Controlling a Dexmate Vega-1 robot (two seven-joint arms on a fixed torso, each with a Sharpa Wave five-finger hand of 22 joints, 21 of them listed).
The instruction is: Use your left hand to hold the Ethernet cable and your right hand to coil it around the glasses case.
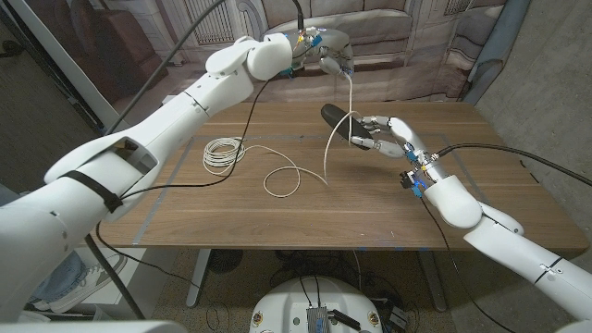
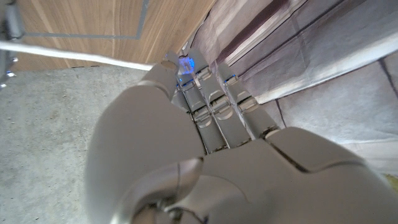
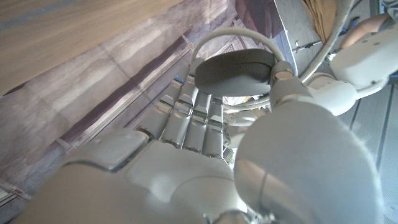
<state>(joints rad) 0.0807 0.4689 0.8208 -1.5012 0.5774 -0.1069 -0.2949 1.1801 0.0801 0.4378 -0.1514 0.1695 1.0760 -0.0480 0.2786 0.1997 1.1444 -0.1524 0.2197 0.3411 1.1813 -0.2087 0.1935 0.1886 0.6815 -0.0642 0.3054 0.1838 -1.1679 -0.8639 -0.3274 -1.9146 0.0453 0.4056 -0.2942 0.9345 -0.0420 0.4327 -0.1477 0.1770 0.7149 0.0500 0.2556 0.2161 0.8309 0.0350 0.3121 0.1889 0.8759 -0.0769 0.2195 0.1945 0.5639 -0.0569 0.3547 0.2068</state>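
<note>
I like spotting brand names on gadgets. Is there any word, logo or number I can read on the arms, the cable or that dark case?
No readable text anywhere.
Glasses case, held by the right hand: plain dark, no label visible.
Ethernet cable, its end held up by the left hand: white, no print legible.
Table: bare wood, no writing.

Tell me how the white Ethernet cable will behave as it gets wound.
Probably floppy: the Ethernet cable hangs slack from the left hand and loops loosely on the table. Likely springy too: its spare length holds a round coil.
</note>
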